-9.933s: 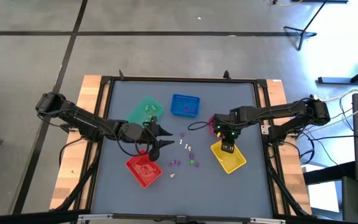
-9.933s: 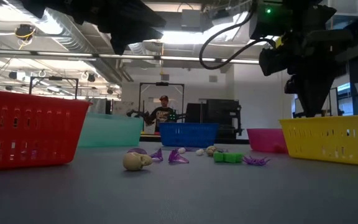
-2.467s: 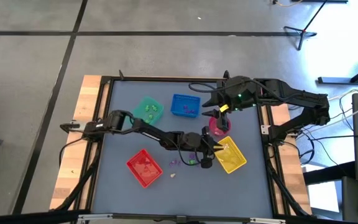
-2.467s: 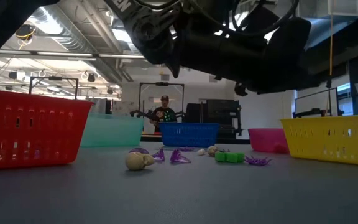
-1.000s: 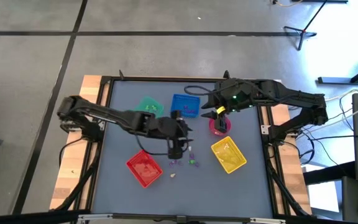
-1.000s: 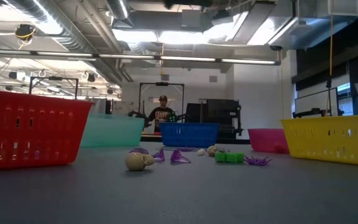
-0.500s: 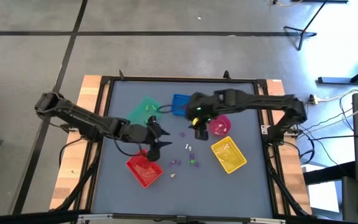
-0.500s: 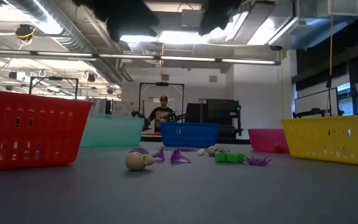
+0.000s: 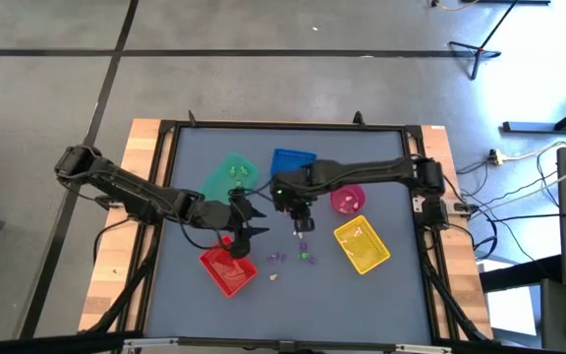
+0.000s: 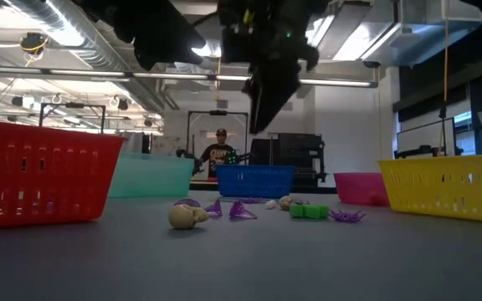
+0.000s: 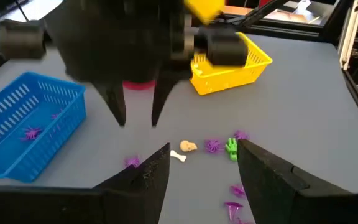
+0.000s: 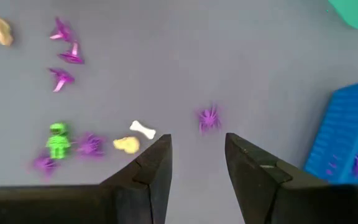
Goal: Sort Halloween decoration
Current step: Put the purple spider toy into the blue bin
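High view: overhead, straight down, far enough to take in the whole bench (image 9: 362, 157) and floor around it. Low view: at bench-top height, level, facing the room behind. Left wrist view: looks across the bench past its own fingers. Right wrist view: looks down, close. All four share the scattered trinkets (image 9: 303, 246) mid-bench.

Four trays: red (image 9: 228, 269), green (image 9: 228, 175), blue (image 9: 292, 161), yellow (image 9: 362, 246). One pink bowl (image 9: 348, 200). Perhaps nine loose trinkets (image 12: 209, 118) on the bench (image 9: 391, 295).
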